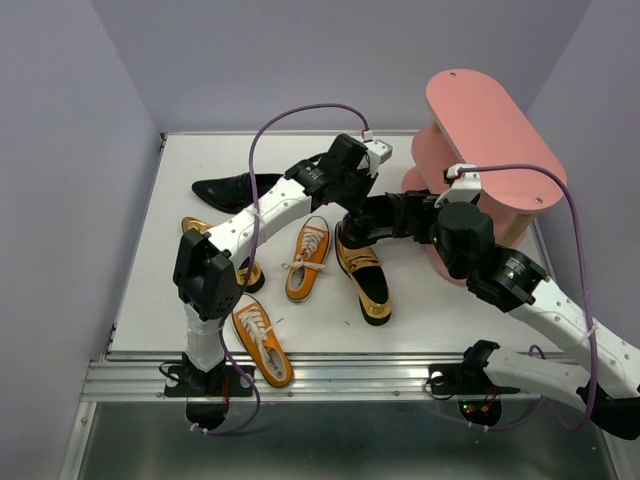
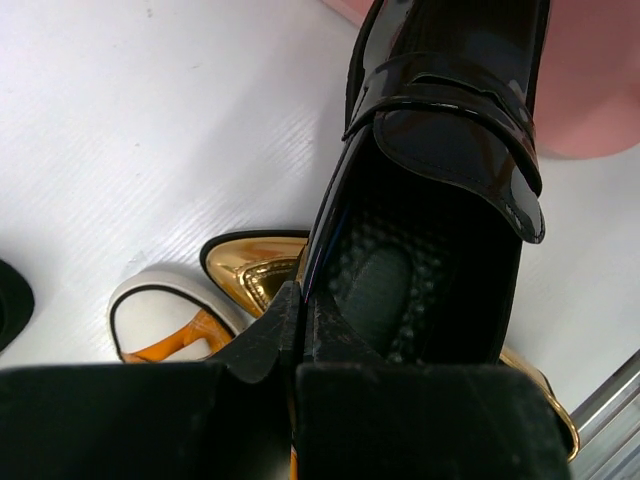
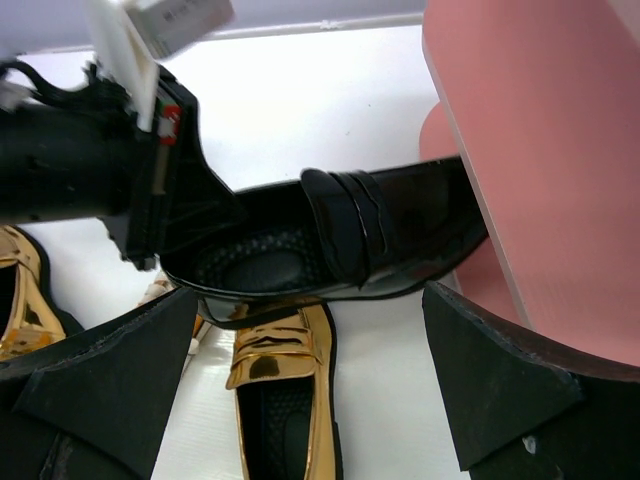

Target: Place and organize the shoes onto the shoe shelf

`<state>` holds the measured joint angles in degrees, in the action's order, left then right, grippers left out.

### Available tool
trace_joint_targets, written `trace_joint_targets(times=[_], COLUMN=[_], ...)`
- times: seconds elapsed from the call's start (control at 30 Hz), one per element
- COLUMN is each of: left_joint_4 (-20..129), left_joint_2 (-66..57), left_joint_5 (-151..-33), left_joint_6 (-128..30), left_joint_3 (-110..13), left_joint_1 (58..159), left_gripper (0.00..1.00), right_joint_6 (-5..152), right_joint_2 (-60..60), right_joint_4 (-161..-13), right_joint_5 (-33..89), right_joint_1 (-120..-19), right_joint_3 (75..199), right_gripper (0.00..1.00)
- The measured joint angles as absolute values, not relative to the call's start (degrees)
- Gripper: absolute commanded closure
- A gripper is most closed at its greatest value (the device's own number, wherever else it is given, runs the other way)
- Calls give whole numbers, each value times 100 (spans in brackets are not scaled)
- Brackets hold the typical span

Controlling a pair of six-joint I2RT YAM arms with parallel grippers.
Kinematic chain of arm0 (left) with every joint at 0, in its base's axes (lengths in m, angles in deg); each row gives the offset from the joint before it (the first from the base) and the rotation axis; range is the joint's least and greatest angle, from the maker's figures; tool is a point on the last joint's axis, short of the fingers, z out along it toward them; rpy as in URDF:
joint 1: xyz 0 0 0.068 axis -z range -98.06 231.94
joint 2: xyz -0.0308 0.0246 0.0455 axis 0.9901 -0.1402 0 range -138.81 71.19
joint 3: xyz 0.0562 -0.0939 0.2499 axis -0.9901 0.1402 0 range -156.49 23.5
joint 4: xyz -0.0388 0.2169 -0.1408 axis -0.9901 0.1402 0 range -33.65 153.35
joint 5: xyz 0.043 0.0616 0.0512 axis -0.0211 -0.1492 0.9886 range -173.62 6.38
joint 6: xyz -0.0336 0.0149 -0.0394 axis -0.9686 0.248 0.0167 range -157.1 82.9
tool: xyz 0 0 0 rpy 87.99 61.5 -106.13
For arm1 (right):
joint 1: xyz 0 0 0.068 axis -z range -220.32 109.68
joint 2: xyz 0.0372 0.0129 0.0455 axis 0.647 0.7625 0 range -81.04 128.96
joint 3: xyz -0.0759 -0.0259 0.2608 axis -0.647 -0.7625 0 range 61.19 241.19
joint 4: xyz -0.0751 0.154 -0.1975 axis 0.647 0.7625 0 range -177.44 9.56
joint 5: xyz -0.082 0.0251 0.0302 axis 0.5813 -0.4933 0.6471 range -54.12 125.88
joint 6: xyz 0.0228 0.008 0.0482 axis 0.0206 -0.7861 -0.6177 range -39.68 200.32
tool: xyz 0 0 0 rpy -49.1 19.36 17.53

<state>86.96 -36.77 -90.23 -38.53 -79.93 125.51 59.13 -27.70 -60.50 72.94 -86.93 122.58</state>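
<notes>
The white table (image 1: pixel 450 300) carries the pink shoe shelf (image 1: pixel 490 130) at its far right; the left gripper (image 2: pixel 300 305) is clamped on the heel rim of a black dress shoe (image 3: pixel 380 235), raised over the middle, toe pointing right to the shelf's edge, contact unclear; the right gripper (image 3: pixel 310 300), fingers wide apart, crowds in just right of the left one; a gold loafer (image 1: pixel 365 275) lies beneath; an orange sneaker (image 1: pixel 308 258) lies left of that; the other black shoe (image 1: pixel 235 188) lies far left; a second sneaker (image 1: pixel 263 340) lies at the near edge.
</notes>
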Motion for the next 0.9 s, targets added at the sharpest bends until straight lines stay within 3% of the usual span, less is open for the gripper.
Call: trace_joint_targets(times=[0.9], left_joint_4=[8169], left_joint_2=[-4993], left_joint_5=[-9415], left_joint_6=[-4310], left_joint_3=[-9023], left_joint_1=[13312], left_gripper=[100], right_joint_6=[5893], right_joint_2=[-2893], right_joint_4=[-6037], right_joint_5=[7318], right_joint_1=[-8690], right_joint_3=[12450], right_gripper=[0])
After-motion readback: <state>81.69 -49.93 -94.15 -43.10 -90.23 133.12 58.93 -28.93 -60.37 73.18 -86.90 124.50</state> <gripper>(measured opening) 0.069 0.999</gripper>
